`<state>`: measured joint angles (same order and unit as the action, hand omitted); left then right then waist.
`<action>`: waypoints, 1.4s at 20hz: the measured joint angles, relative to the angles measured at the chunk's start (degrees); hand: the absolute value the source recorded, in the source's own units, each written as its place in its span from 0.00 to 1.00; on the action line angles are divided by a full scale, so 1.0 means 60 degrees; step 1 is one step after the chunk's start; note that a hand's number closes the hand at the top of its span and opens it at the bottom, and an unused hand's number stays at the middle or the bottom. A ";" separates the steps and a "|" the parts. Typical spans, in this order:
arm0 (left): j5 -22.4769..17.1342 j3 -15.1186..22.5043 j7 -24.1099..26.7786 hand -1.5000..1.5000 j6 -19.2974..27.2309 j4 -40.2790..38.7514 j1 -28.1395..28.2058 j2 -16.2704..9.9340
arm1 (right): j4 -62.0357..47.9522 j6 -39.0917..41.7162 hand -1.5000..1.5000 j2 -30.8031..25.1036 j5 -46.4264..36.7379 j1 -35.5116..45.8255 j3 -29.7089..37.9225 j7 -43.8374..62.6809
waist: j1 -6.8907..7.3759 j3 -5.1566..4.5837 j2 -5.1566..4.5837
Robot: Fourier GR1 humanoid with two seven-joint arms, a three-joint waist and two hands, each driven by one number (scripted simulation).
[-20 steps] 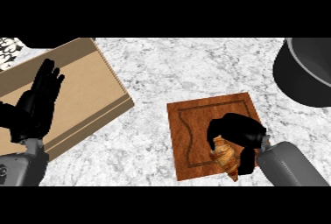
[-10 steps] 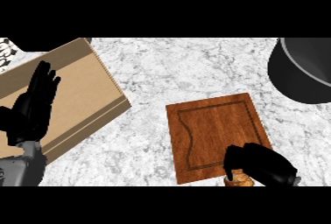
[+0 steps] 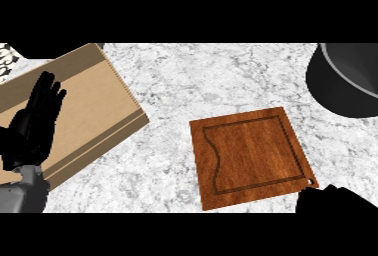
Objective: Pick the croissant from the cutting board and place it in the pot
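The wooden cutting board (image 3: 251, 155) lies bare in the middle of the marble counter. No croissant shows anywhere. Only the top of my right hand (image 3: 336, 199) shows, at the lower right edge just past the board's near right corner; it hides whatever it holds. The dark pot (image 3: 347, 80) stands at the far right, cut off by the view's edge, well beyond the right hand. At the left edge my left hand (image 3: 33, 125) rests open with its fingers up.
A tan cardboard box (image 3: 88, 105) lies slanted at the left, under the left hand. A black-and-white patterned thing (image 3: 6, 57) peeks in at the top left corner. Bare marble separates the board from the pot.
My right hand, curled round the croissant on the board, has pulled back toward the lower right edge, taking the croissant off the board. The left hand has stayed still.
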<state>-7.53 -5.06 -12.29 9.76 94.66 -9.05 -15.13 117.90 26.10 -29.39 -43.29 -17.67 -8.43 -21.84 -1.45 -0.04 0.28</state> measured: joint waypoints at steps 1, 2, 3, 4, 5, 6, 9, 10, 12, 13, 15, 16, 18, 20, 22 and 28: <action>-0.0012 -0.0033 -0.0019 0.50 -0.0021 -0.0002 -0.0003 -0.0035 | 0.0292 -0.0070 1.00 0.0165 0.0337 -0.0106 0.0357 0.0092 | -0.0037 0.0000 0.0005; 0.0035 0.0044 -0.0030 0.50 0.0030 0.0063 0.0059 0.0046 | 0.0539 -0.0147 1.00 0.0350 0.0665 -0.0189 0.0692 0.0192 | -0.0045 0.0001 0.0011; 0.0022 0.0021 -0.0090 0.50 0.0038 0.0060 -0.0006 0.0033 | 0.0750 -0.0180 1.00 0.0554 0.1049 -0.0239 0.1032 0.0328 | -0.0058 0.0000 0.0008; 0.0063 0.0050 -0.0023 0.50 0.0071 -0.0009 -0.0009 0.0094 | 0.0921 -0.0255 1.00 0.0765 0.1446 -0.0216 0.1402 0.0445 | -0.0074 0.0001 0.0001; 0.0062 0.0041 -0.0031 0.50 0.0067 -0.0006 -0.0001 0.0091 | 0.1086 -0.0323 1.00 0.0895 0.1836 -0.0186 0.1841 0.0516 | -0.0067 0.0001 0.0000; 0.0072 0.0060 -0.0043 0.50 0.0065 0.0026 0.0011 0.0100 | 0.1309 -0.0393 1.00 0.1032 0.2170 -0.0183 0.2231 0.0651 | -0.0060 0.0001 0.0002; 0.0143 0.0129 -0.0037 0.50 0.0083 0.0056 0.0006 0.0158 | 0.1667 -0.0468 1.00 0.1347 0.3274 0.0250 0.3336 0.1285 | 0.0030 0.0000 -0.0012; 0.0095 0.0088 -0.0069 0.50 0.0050 0.0012 -0.0070 0.0141 | 0.1609 -0.0499 1.00 0.1374 0.3607 0.0480 0.3727 0.1487 | 0.0061 -0.0002 -0.0019; 0.0130 0.0100 -0.0047 0.50 0.0040 -0.0062 -0.0191 0.0162 | 0.1343 -0.0403 1.00 0.1224 0.4350 0.0983 0.4541 0.1847 | 0.0110 -0.0001 -0.0031; 0.0060 0.0027 -0.0048 0.50 -0.0040 -0.0105 -0.0247 0.0109 | 0.1103 -0.0377 1.00 0.1067 0.4641 0.1251 0.4970 0.1956 | 0.0134 -0.0001 -0.0035; 0.0032 -0.0034 -0.0162 0.50 -0.0100 -0.0087 -0.0302 0.0043 | 0.0789 -0.0303 1.00 0.0774 0.5166 0.1865 0.5581 0.2470 | 0.0182 0.0000 -0.0038; 0.0097 0.0027 -0.0215 0.50 -0.0062 -0.0108 -0.0396 0.0084 | 0.0458 -0.0271 1.00 0.0575 0.5354 0.2223 0.5825 0.2659 | 0.0202 0.0000 -0.0042; 0.0097 0.0007 -0.0198 0.50 -0.0112 -0.0198 -0.0483 0.0107 | -0.0167 -0.0153 1.00 0.0260 0.5718 0.2781 0.6194 0.2965 | 0.0227 0.0000 -0.0047; 0.0196 0.0065 -0.0249 0.50 -0.0025 -0.0123 -0.0456 0.0205 | -0.0970 -0.0012 1.00 -0.0032 0.5977 0.3244 0.6433 0.2968 | 0.0253 0.0001 -0.0049; 0.0190 0.0023 -0.0087 0.50 -0.0114 -0.0239 -0.0423 0.0237 | -0.1738 -0.0049 1.00 -0.0222 0.5975 0.3801 0.6430 0.3033 | 0.0281 0.0004 -0.0056; 0.0247 -0.0010 -0.0242 0.50 -0.0150 -0.0186 -0.0564 0.0265 | -0.4712 -0.0371 1.00 -0.0875 0.5492 0.5531 0.6199 0.2506 | 0.0363 0.0007 -0.0077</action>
<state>-6.05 -5.12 -13.74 8.86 93.54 -12.44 -13.54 89.63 23.88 -34.64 -10.34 15.52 28.76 -6.80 0.73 0.00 -0.18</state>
